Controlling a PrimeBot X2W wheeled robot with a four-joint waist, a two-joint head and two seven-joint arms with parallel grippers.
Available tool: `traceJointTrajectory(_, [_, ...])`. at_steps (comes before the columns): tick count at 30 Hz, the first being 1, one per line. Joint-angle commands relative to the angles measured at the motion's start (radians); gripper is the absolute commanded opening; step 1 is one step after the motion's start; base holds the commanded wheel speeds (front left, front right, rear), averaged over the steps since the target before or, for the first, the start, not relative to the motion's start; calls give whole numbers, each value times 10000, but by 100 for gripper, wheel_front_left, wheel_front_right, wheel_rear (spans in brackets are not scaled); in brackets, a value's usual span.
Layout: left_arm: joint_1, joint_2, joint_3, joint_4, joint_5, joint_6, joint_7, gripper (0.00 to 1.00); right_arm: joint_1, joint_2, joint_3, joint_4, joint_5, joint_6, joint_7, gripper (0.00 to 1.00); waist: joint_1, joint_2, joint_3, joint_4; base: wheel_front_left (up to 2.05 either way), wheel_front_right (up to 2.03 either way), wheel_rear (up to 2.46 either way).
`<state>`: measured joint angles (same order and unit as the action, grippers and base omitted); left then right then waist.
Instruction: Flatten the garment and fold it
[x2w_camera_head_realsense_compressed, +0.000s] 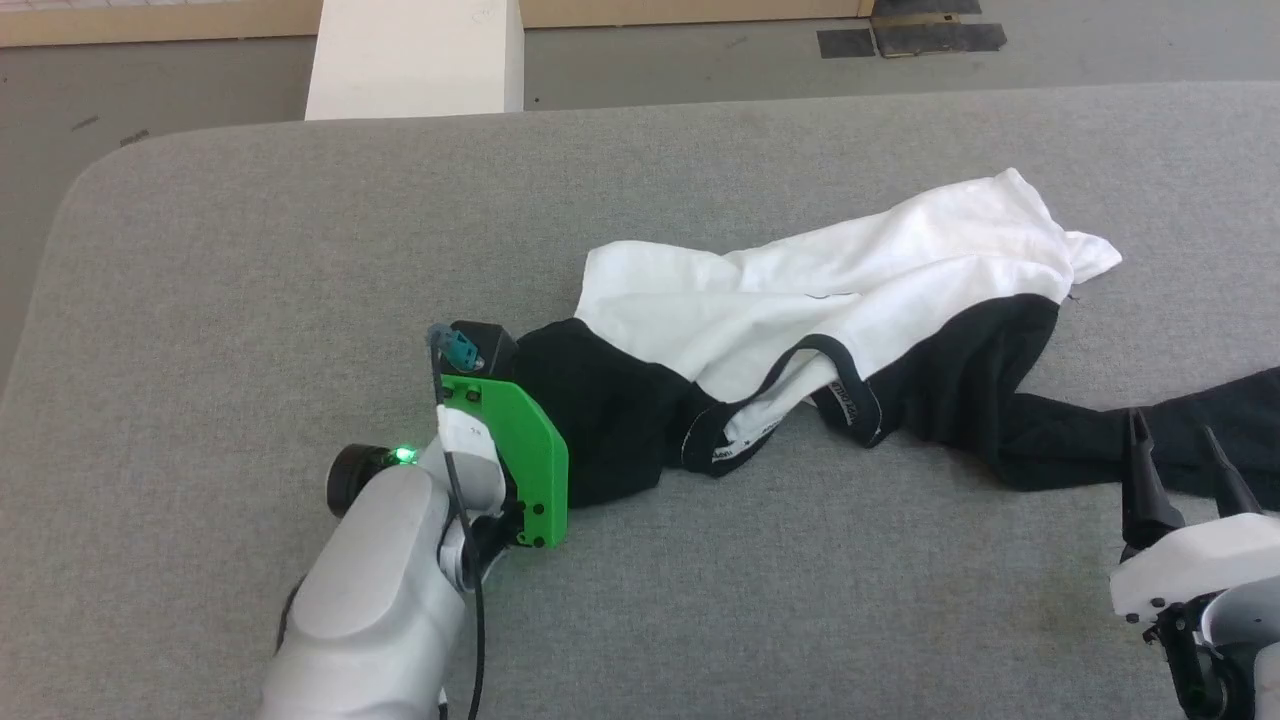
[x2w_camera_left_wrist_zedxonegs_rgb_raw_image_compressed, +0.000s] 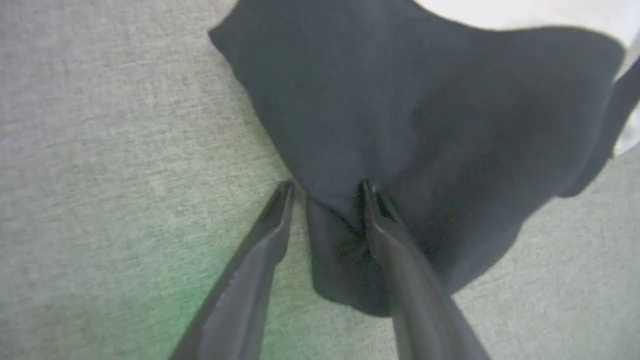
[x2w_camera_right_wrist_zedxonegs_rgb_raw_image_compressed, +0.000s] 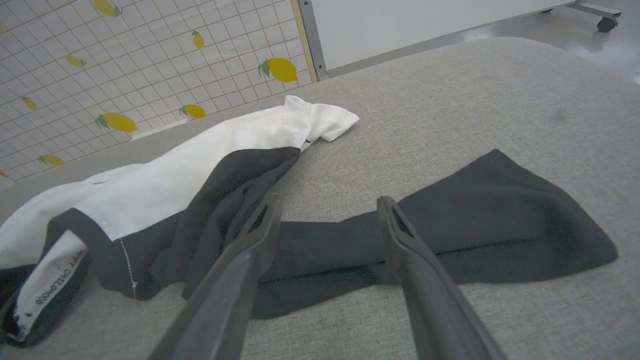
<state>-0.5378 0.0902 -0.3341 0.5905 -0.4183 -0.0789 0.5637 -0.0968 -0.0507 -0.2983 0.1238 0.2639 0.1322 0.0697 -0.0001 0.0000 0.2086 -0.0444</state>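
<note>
Two grippers are working at opposite ends of a white cotton T-shirt, which is lying crumpled and bunched on a grey fabric-covered table. Its white body is heaping up toward the far side, and its black collar is gaping open on the near side. Inside the collar, the white neck tape is showing the words "HAPPY CHILDHOOD".

At the T-shirt's left end, the left gripper is pressing down at the near edge of a black sleeve. Its two long fingers are standing apart. One is resting on the grey cloth just beside the sleeve's edge and the other is lying on the black fabric, so a small tuck of sleeve is sitting between them, not yet pinched. In the head view a green bracket on that wrist is covering the fingers.

At the T-shirt's right end, the other black sleeve is stretching out flat and away from the body. The right gripper is hanging over the narrow part of this sleeve, between its flared cuff and the shoulder, with its fingers spread wide and nothing between them. The tips are not touching the cloth.

Beyond the T-shirt's white hem, a tiled wall printed with lemons is showing in the right wrist view.
</note>
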Motion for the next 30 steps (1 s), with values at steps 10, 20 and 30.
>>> traceJointTrajectory(10, [-18, -14, 1670, -1443, -1149, 392, -2883, 0, -23, 4, 307, 231, 17, -15, -111, 100, 1, 0, -528, 921, 0, 0, 0])
traceJointTrajectory(20, [1874, 746, 2633, -4450, -800, 1605, -3626, 0, 167, 5, 564, 499, 107, -15, -121, 100, 1, 0, -958, 1729, 0, 0, 0])
traceJointTrajectory(30, [5389, 204, 1523, -4449, -1348, 1694, -2004, 0, 254, 5, 637, 678, 110, -15, -86, 100, 1, 0, -958, 1919, 0, 0, 0])
